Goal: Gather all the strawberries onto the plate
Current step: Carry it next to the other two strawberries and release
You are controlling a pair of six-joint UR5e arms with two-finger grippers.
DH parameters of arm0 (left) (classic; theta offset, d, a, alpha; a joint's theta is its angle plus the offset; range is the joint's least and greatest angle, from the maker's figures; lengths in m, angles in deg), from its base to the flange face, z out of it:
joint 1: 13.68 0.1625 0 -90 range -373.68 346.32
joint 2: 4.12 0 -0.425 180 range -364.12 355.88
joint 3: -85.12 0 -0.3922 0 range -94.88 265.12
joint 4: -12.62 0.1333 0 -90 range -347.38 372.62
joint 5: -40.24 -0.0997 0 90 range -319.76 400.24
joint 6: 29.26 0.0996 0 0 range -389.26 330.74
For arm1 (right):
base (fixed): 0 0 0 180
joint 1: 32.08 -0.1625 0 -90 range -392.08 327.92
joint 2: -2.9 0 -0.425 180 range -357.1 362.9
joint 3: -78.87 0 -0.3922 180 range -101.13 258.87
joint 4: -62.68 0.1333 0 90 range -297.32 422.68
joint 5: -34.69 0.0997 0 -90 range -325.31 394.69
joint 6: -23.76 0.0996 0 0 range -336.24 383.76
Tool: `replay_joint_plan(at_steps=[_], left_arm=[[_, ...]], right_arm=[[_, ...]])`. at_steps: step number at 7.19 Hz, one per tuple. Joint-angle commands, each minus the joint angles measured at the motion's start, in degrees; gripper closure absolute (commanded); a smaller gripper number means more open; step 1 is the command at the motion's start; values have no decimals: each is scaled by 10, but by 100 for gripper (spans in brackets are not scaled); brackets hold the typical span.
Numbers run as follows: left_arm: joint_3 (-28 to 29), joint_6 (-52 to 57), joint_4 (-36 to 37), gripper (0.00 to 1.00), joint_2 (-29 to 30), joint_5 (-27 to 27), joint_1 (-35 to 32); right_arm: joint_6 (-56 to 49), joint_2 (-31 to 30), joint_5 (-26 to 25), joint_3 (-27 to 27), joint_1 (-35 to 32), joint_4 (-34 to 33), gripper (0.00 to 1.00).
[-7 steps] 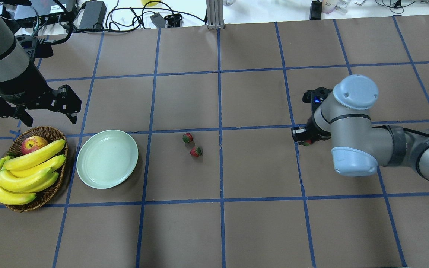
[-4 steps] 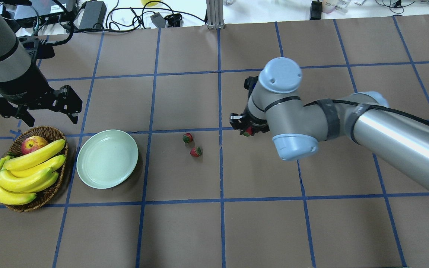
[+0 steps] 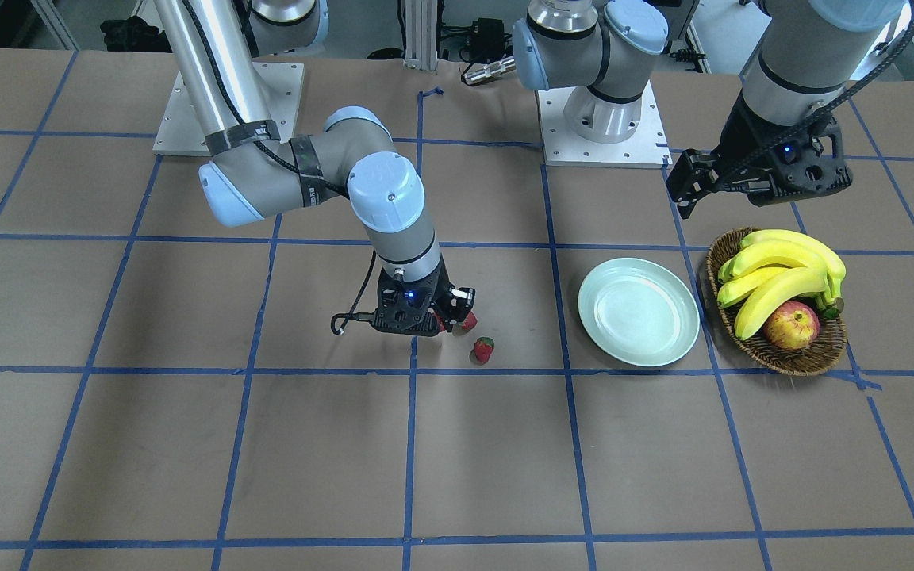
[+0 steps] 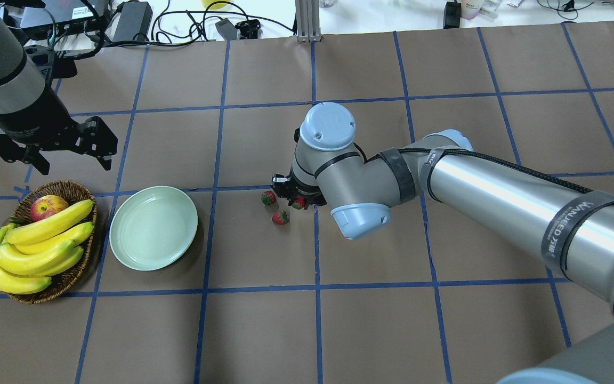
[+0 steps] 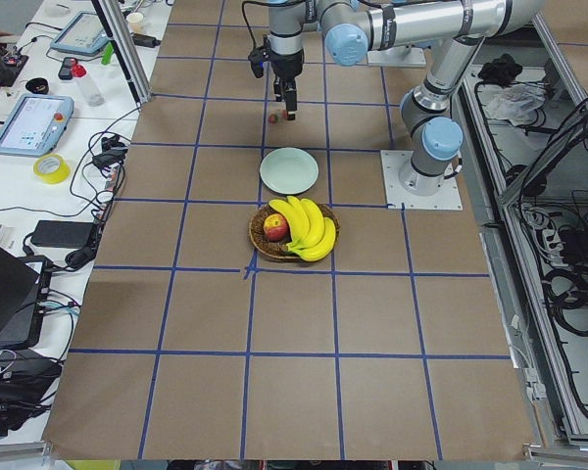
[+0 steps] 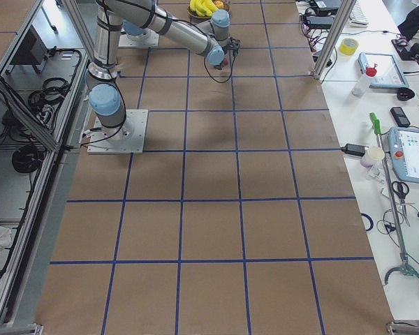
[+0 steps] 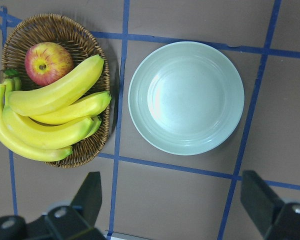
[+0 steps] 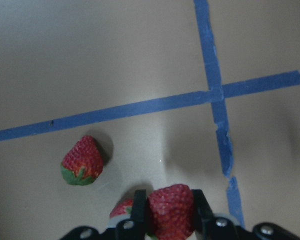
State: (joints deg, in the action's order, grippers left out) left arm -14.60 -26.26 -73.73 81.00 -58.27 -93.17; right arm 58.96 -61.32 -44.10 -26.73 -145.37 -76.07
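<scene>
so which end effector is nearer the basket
Left. The left end effector hovers open just above and beside the basket. The right end effector, shut on a strawberry, is past the plate, by two loose strawberries.

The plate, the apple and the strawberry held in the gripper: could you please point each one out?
plate (image 4: 153, 228), overhead exterior view, bare centre of its floor.
apple (image 7: 52, 60), left wrist view, red cheek beside the stem hollow.
held strawberry (image 8: 171, 207), right wrist view, middle of its red body.
</scene>
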Motion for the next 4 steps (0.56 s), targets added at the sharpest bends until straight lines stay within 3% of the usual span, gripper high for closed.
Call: replay_joint_plan(at_steps=[1,2,4], left_arm=[[0,0,1,0,1,4,0],[-1,-4,0,0,3,13,0],[-1,-6,0,0,3,16,0]], right_arm=[[9,-2,6,0,-2,5,23],[21,-19,2,0,-2,9,0],[12,-38,-28,0,-1,35,0]])
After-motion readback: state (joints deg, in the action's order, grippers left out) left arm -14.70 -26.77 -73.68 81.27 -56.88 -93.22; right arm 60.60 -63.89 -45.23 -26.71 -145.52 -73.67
